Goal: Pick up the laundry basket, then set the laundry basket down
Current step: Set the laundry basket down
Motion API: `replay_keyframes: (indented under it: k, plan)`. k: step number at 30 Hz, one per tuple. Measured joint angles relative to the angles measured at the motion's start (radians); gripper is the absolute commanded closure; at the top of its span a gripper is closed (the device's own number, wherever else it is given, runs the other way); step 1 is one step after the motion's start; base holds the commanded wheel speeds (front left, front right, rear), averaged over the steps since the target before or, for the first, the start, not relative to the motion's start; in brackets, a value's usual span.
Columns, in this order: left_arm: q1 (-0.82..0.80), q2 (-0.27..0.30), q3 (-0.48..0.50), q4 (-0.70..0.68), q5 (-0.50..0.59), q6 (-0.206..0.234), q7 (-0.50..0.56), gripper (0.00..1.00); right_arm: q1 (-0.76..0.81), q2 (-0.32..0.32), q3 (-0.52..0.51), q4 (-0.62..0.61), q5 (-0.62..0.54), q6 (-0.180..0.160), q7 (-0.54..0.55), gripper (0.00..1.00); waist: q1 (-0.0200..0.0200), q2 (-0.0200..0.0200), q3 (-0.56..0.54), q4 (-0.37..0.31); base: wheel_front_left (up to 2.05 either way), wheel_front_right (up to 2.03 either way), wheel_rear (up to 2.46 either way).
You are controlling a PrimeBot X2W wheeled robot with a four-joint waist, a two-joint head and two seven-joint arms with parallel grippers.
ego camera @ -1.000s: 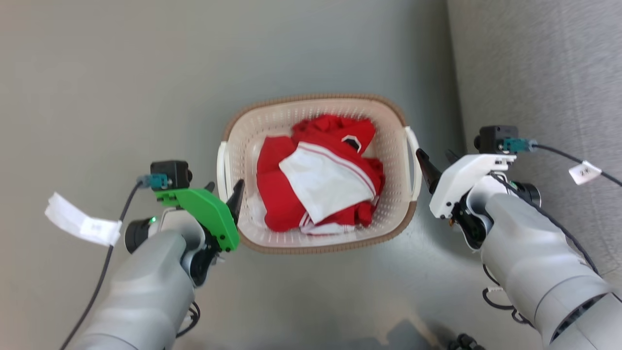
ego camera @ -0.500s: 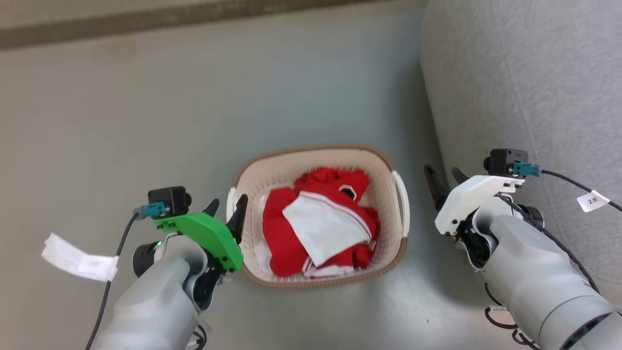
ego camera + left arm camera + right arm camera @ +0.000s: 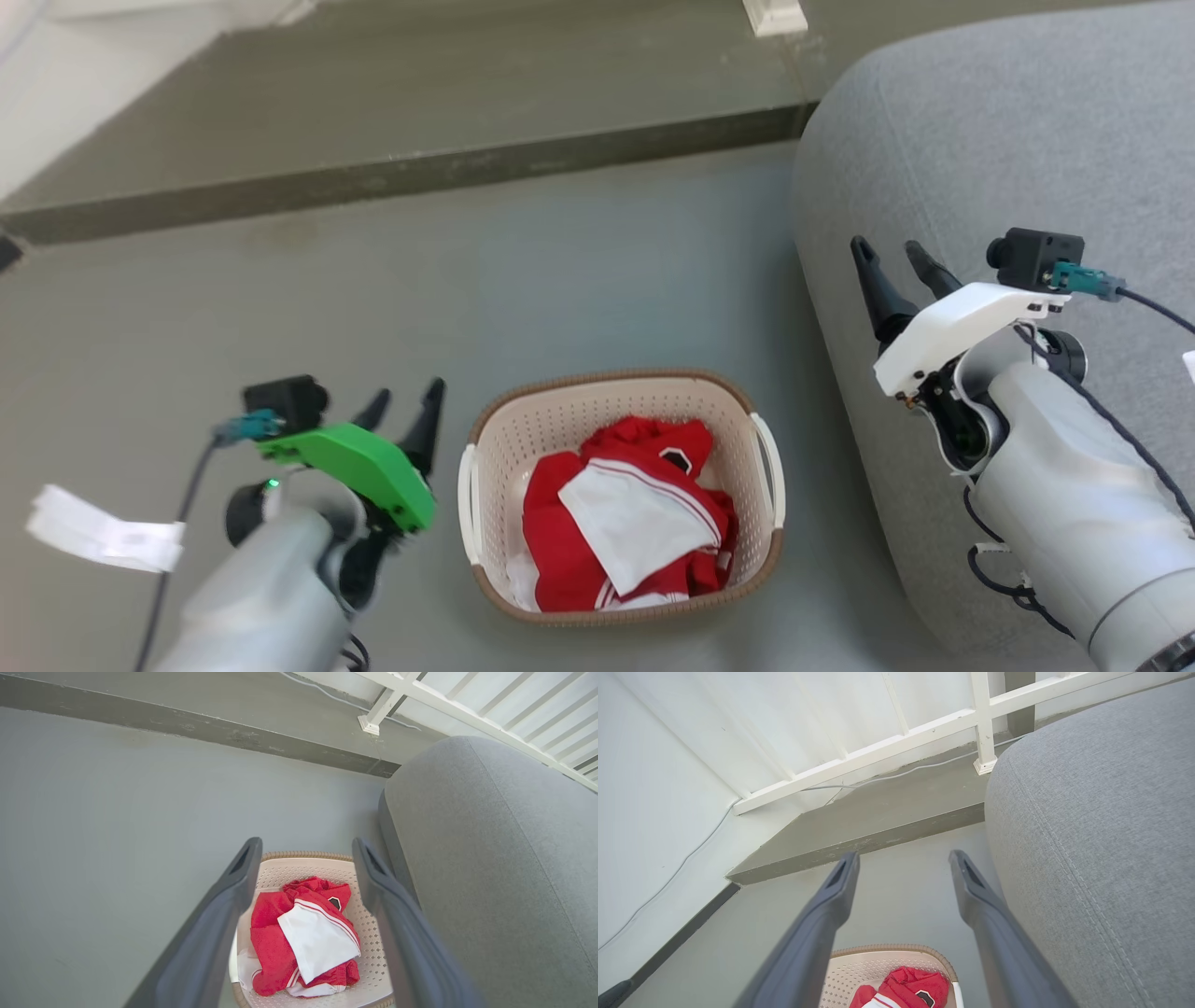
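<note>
One laundry basket (image 3: 611, 378) down on the grey floor (image 3: 560, 280), just beside one grey sofa (image 3: 980, 140), two white handles (image 3: 466, 504) free, red-and-white clothes (image 3: 625, 504) inside; two grippers clear of it, left gripper (image 3: 408, 392) near its left side, right gripper (image 3: 886, 246) seen against the sofa, both with fingers spread and empty.

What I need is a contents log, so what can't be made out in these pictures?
Head view: floor of the laundry basket, covered by the red-and-white clothes.
Head view: print on the white cable tag, too small.
Left wrist view: basket's sides behind the left gripper; near rim cut off at the bottom.
Right wrist view: most of the basket, cut off below.
</note>
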Motion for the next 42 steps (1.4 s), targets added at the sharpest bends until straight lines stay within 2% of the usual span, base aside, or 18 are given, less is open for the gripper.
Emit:
replay_keyframes:
  k: [6, 10, 20, 25, 34, 42]
  plan:
    - [0.001, 0.061, 0.136, -0.093, 0.064, 0.000, 0.000, 0.00, 0.051, -0.003, -0.058, -0.132, -0.081, -0.024, 0.000, 0.00, 0.0000, 0.0000, -0.058, 0.004, 0.00, 0.00, 0.00]
    - [0.002, 0.072, 0.211, -0.157, 0.120, 0.000, 0.000, 0.00, 0.087, -0.006, -0.089, -0.220, -0.151, -0.047, 0.000, 0.00, 0.0000, 0.0000, -0.087, 0.004, 0.00, 0.00, 0.00]
    - [0.070, 0.094, 0.372, -0.368, 0.298, 0.026, 0.000, 0.00, 0.186, -0.012, -0.197, -0.421, -0.247, -0.068, -0.004, 0.00, 0.0000, 0.0000, -0.119, 0.004, 0.00, 0.00, 0.00]
    - [0.132, 0.091, 0.439, -0.463, 0.389, 0.045, -0.003, 0.00, 0.251, -0.021, -0.260, -0.505, -0.286, -0.092, -0.005, 0.00, 0.0000, 0.0000, -0.130, 0.015, 0.00, 0.00, 0.00]
    - [0.279, 0.050, 0.587, -0.641, 0.510, 0.088, -0.003, 0.00, 0.360, 0.011, -0.311, -0.644, -0.367, -0.100, -0.005, 0.00, 0.0000, 0.0000, -0.152, 0.031, 0.00, 0.00, 0.00]
    - [0.371, 0.027, 0.640, -0.721, 0.599, 0.097, -0.003, 0.00, 0.423, 0.011, -0.339, -0.690, -0.412, -0.100, -0.006, 0.00, 0.0001, 0.0000, -0.157, 0.032, 0.00, 0.00, 0.00]
